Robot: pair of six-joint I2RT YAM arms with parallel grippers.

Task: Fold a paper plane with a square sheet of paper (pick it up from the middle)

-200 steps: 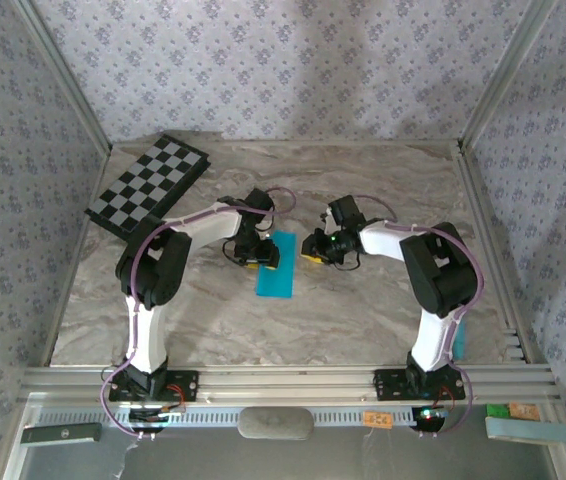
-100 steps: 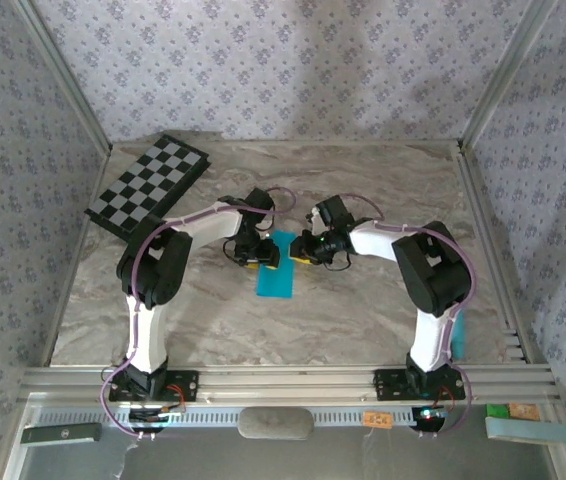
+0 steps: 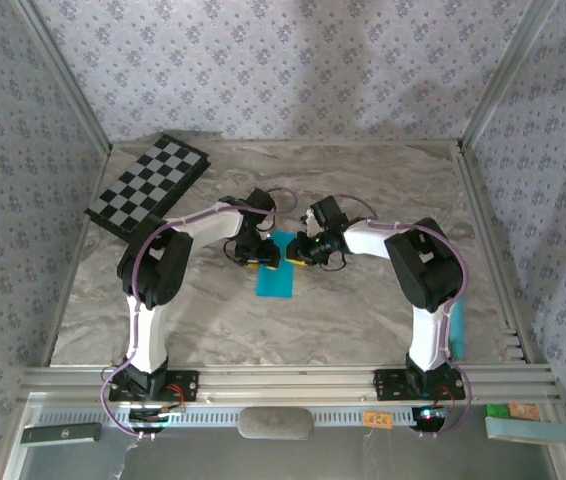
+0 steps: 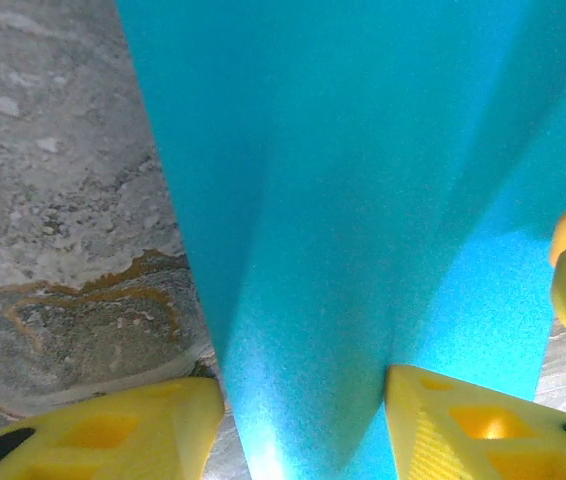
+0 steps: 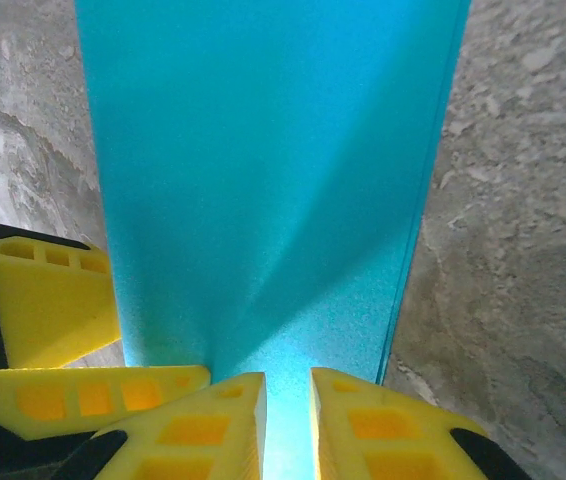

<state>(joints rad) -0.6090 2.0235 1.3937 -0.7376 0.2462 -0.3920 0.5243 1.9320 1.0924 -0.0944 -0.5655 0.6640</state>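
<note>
The square sheet of paper [image 3: 276,275] lies on the marble table folded into a narrow turquoise strip, so no paper plane is in view. In the wrist views the paper [image 4: 363,200] [image 5: 263,180] runs away from the fingers. My left gripper [image 3: 253,255] [image 4: 298,380] is at the middle of the strip's left edge with its jaws apart. One finger is at the paper's edge and the other rests on the paper. My right gripper [image 3: 301,252] [image 5: 287,378] is at the middle of the right edge, and paper shows through the narrow gap between its jaws. The left gripper's fingers [image 5: 53,300] are close beside it.
A black-and-white checkerboard [image 3: 148,185] lies at the back left. A pale teal bar [image 3: 455,330] stands beside the right arm's base. Patterned walls and aluminium rails [image 3: 483,230] enclose the table. Bare marble [image 3: 293,330] stretches in front of the paper.
My right gripper has moved left onto the middle of the paper's right edge and its jaws have narrowed. The left gripper and the paper have stayed put.
</note>
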